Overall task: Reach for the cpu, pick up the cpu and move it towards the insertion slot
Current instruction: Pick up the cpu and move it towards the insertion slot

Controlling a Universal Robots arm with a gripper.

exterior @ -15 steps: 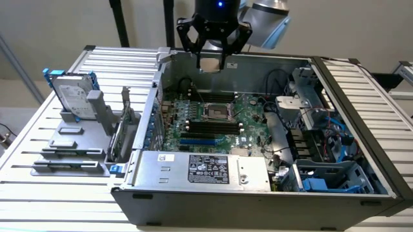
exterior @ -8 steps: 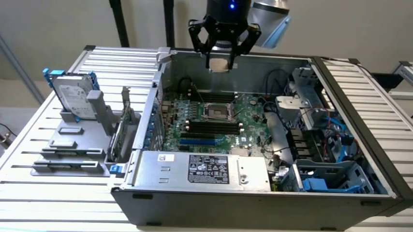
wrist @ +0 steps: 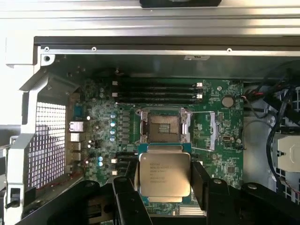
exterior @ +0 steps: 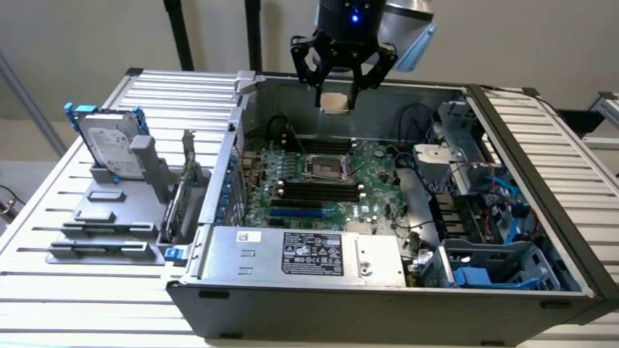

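Note:
The cpu (wrist: 164, 173), a flat square chip with a silvery face and printed text, sits between my black fingers (wrist: 200, 180). In the exterior view my gripper (exterior: 335, 101) hangs above the far edge of the open computer case, shut on the pale cpu (exterior: 335, 102). The insertion slot (exterior: 325, 168), a square socket with a shiny frame and dark centre, lies on the green motherboard below and nearer than the gripper. From the wrist, the insertion slot (wrist: 162, 128) appears just beyond the held chip, its frame open.
Black memory slots (exterior: 314, 190) and a blue card slot (exterior: 295, 213) lie beside the socket. A power supply (exterior: 304, 255) fills the case's near side. Cables and blue drive bays (exterior: 483, 217) crowd the exterior view's right. A hard drive (exterior: 111, 141) stands on a grey rack outside the case.

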